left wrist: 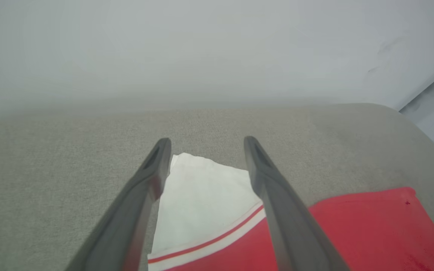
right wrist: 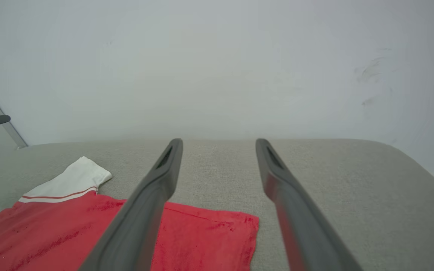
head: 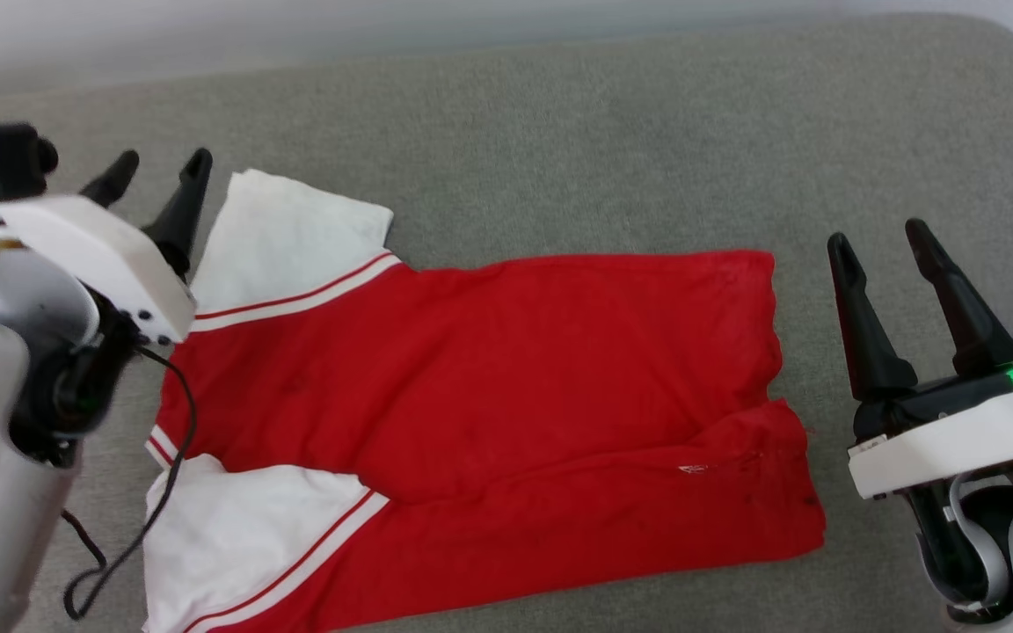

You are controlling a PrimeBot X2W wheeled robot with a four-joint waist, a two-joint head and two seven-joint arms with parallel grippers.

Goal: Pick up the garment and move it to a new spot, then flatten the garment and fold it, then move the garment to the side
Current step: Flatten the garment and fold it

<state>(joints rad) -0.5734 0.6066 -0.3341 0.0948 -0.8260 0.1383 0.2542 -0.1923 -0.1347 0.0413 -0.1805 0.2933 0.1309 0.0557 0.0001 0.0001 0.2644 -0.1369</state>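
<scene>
Flanking one folded garment (head: 489, 378), the left end effector (head: 163, 160) and right end effector (head: 877, 233) both stand released.

The shirt (head: 489, 378) is red with white sleeves (head: 295, 237), each edged by a white band with a thin red stripe. The cushion (head: 612, 149) is mottled grey, the fingers (head: 858, 325) black, the wall (right wrist: 217, 67) pale grey.

A grey, cloth-covered worktop (head: 612, 132) with a rounded far right corner is seen. The garment (head: 489, 369) is laid flat on it across the middle, its red body doubled over lengthwise and its hem (head: 775, 352) turned to the right. Its two white sleeves, edged with striped trim, are spread at the left, the far sleeve (head: 291, 233) and the near sleeve (head: 234, 527).
</scene>
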